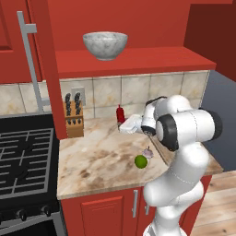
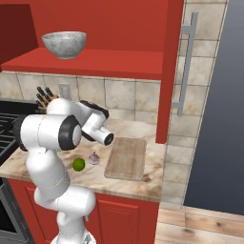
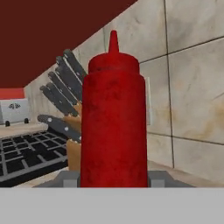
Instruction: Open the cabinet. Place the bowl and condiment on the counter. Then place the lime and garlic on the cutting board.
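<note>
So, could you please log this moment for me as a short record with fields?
cabinet: open
bowl: on cabinet shelf
condiment: upright, between the gripper fingers, knife block behind
lime: on counter, beside garlic
cutting board: bare, right of garlic

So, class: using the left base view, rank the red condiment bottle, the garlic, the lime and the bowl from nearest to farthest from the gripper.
1. condiment bottle, upright on the counter, between the gripper fingers.
2. garlic, on the counter toward its front edge.
3. lime, just in front of the garlic.
4. bowl, up on the open cabinet's shelf.
</note>
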